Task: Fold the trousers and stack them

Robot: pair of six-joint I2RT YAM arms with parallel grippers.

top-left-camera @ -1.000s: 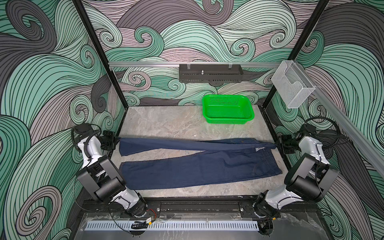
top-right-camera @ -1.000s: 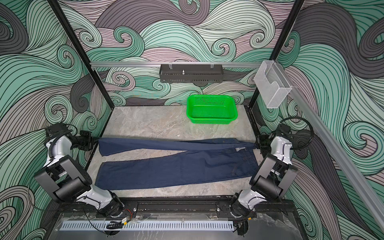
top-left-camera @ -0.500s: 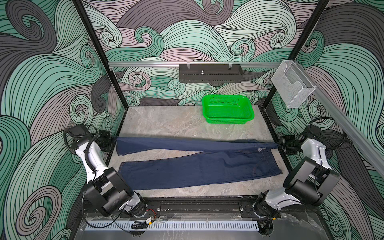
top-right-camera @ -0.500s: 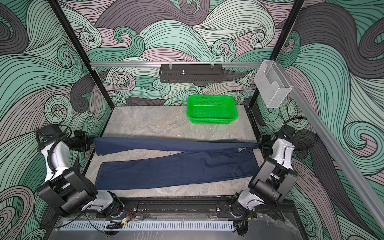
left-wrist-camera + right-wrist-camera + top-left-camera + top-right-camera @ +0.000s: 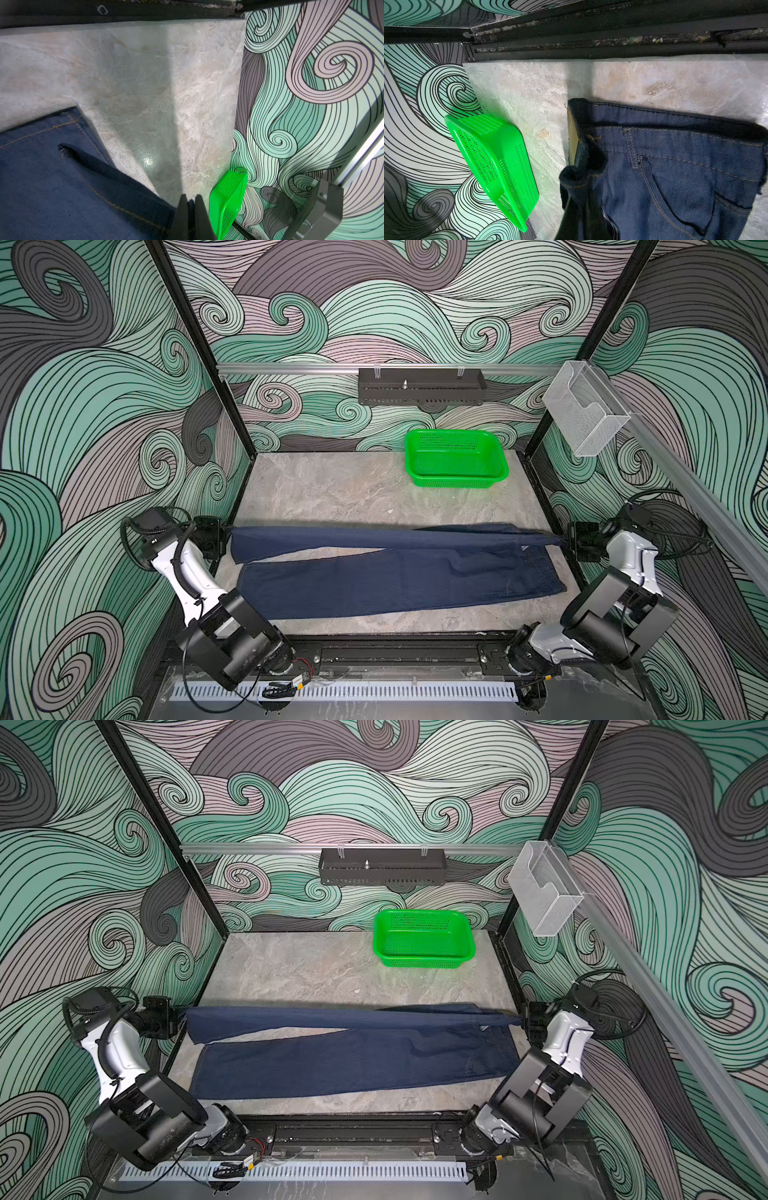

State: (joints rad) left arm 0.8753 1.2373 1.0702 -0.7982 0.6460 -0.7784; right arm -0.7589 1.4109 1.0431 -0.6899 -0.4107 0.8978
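The trousers [image 5: 395, 580] [image 5: 353, 1060] are dark navy jeans with tan stitching, spread left to right across the front half of the marble table [image 5: 332, 489]. The near leg lies flat. The far leg hangs taut between my two grippers. My left gripper [image 5: 226, 531] [image 5: 180, 1016] is shut on the hem at the table's left edge; in the left wrist view the fingertips [image 5: 191, 202] pinch dark cloth [image 5: 52, 187]. My right gripper [image 5: 565, 540] [image 5: 523, 1021] [image 5: 577, 207] is shut on the bunched waistband [image 5: 675, 166] at the right edge.
A green perforated basket [image 5: 455, 458] [image 5: 423, 938] [image 5: 226, 199] [image 5: 494, 164] stands at the back right of the table. A black rack [image 5: 420, 386] hangs on the back rail and a clear holder [image 5: 584, 408] on the right rail. Black frame posts stand at the table's corners.
Both arms have drawn outward and shifted their elbows, and the far leg now hangs straighter and tighter between the grippers. Both grips have held.
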